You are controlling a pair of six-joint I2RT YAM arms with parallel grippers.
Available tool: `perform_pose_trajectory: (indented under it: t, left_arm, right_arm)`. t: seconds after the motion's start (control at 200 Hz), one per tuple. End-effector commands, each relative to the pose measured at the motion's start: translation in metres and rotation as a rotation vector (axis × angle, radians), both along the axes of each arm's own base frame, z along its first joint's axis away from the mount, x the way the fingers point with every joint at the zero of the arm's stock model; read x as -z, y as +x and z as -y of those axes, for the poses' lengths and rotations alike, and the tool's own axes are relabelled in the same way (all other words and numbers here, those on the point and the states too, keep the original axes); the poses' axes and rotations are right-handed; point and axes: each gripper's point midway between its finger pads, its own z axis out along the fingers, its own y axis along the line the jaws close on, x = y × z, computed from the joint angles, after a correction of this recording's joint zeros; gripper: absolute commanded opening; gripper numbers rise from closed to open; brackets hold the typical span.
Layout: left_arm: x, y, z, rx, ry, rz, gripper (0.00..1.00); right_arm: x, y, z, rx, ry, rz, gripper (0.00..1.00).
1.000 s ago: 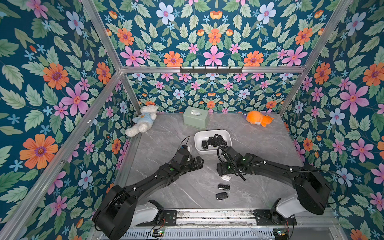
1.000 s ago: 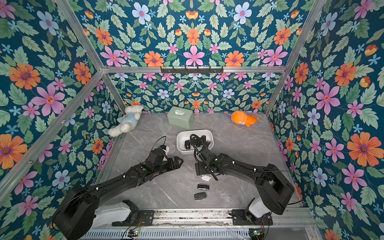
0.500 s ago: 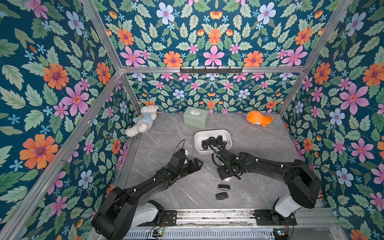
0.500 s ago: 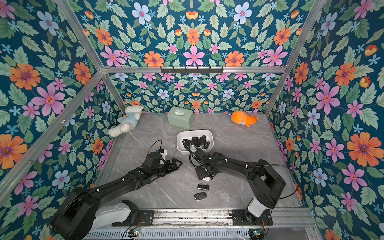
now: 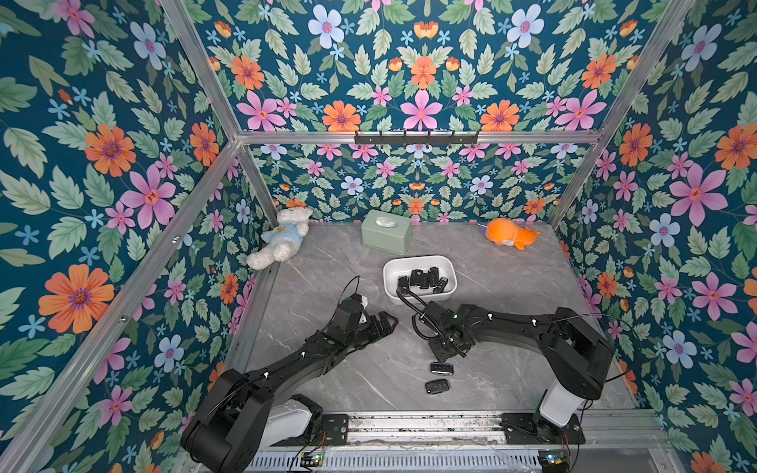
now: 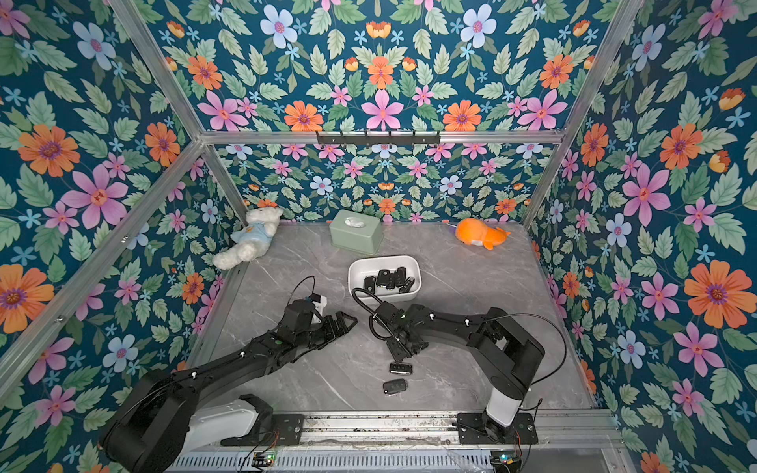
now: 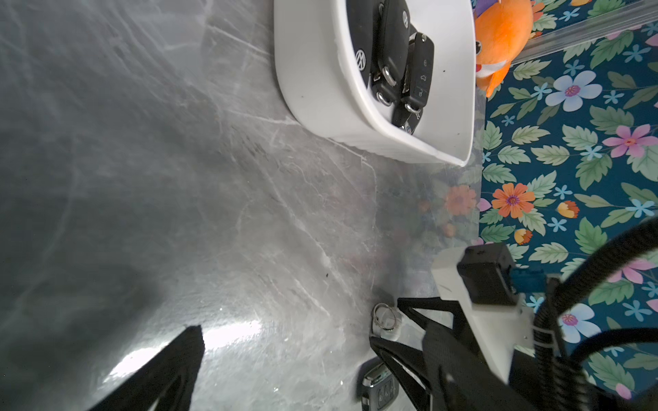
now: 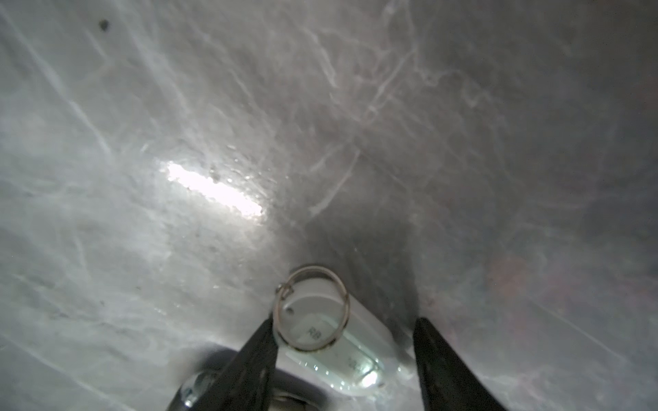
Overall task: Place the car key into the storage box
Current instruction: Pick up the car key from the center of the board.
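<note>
The storage box (image 5: pixel 418 259) (image 6: pixel 383 259) (image 7: pixel 313 89) is a white shallow tub holding several black key fobs (image 5: pixel 422 280) (image 7: pixel 391 53). Nearer than it, my right gripper (image 5: pixel 446 348) (image 6: pixel 405 348) (image 8: pixel 345 323) is down on the table, open, astride a white car key (image 8: pixel 359 341) with a metal ring (image 8: pixel 311 309). One finger touches the key's side; a gap separates the other from it. The gripper hides this key in both top views. My left gripper (image 5: pixel 385 321) (image 6: pixel 346 321) hovers open and empty to the left, both fingers (image 7: pixel 171 373) showing.
Two black key fobs (image 5: pixel 441 368) (image 5: pixel 437 386) lie just nearer than the right gripper. A sage-green tissue box (image 5: pixel 386 231), a white teddy (image 5: pixel 282 241) and an orange plush (image 5: pixel 510 233) sit along the back wall. Floral walls enclose the grey table.
My right gripper came back from the storage box and lowered over the white key, with its jaws narrowing around it. The left arm has barely moved.
</note>
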Motion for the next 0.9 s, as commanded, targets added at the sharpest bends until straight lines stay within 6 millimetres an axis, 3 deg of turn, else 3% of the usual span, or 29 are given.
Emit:
perform_pose_trajectory:
  t: [0.0,0.445,0.895]
  left_arm:
    - [-0.003,0.002,0.001,0.001,-0.016,0.010,0.99]
    - [-0.003,0.004,-0.002,-0.012,-0.022,0.003,0.99]
    - [-0.012,0.017,-0.005,-0.030,-0.025,0.032,0.99]
  right_arm:
    - [0.002,0.000,0.007,-0.025,-0.041,0.005,0.61]
    - [0.011,-0.005,0.012,-0.047,-0.077,-0.021,0.44]
    - [-0.001,0.003,0.011,-0.023,-0.057,0.027,0.28]
